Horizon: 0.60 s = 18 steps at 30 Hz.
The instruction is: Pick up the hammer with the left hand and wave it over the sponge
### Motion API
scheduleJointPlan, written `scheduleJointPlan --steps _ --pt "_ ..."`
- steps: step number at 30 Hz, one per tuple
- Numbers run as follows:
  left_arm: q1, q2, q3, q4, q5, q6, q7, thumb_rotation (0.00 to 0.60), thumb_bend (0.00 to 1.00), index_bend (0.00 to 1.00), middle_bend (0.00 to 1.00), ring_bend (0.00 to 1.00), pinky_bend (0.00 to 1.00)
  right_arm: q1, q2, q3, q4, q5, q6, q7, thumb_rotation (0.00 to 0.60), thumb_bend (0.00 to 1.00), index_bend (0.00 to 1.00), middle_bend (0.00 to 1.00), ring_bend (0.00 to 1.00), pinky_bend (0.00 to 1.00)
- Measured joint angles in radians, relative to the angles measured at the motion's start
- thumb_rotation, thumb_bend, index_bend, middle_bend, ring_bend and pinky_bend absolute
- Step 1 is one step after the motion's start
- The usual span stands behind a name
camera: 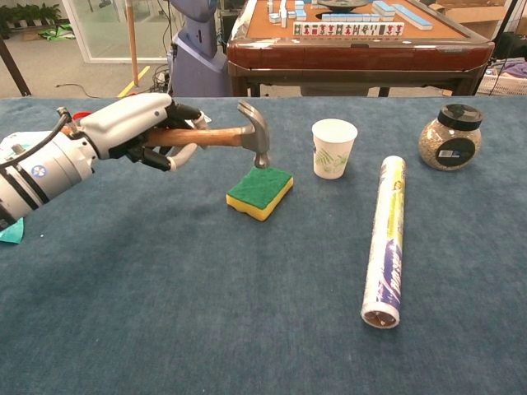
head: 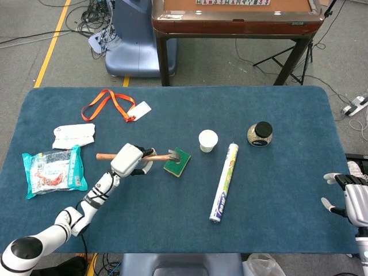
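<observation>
My left hand [head: 129, 159] [camera: 138, 128] grips the wooden handle of the hammer [head: 145, 156] [camera: 214, 137] and holds it roughly level. The steel head [camera: 256, 132] hangs in the air just above the far left edge of the sponge [camera: 260, 192] [head: 177, 163], a yellow block with a green top lying flat on the blue cloth. The head does not touch the sponge in the chest view. My right hand [head: 348, 198] stays at the table's right edge, fingers spread and holding nothing.
A paper cup [camera: 333, 147] stands right of the sponge, then a foil roll [camera: 384, 239] and a black-lidded jar [camera: 450, 137]. At far left lie a snack bag [head: 53, 171], a white packet [head: 73, 135] and an orange lanyard [head: 110, 103]. A wooden table [head: 236, 20] stands behind.
</observation>
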Motion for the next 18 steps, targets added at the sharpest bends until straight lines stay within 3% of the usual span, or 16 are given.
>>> scheduleJointPlan --steps 18 --pt "-0.009 -0.069 0.044 0.112 0.008 -0.056 0.046 0.6 0.57 0.73 0.78 0.68 0.75 0.0 0.003 0.001 0.001 0.004 -0.002 0.008 0.6 0.17 0.36 0.41 0.31 0.33"
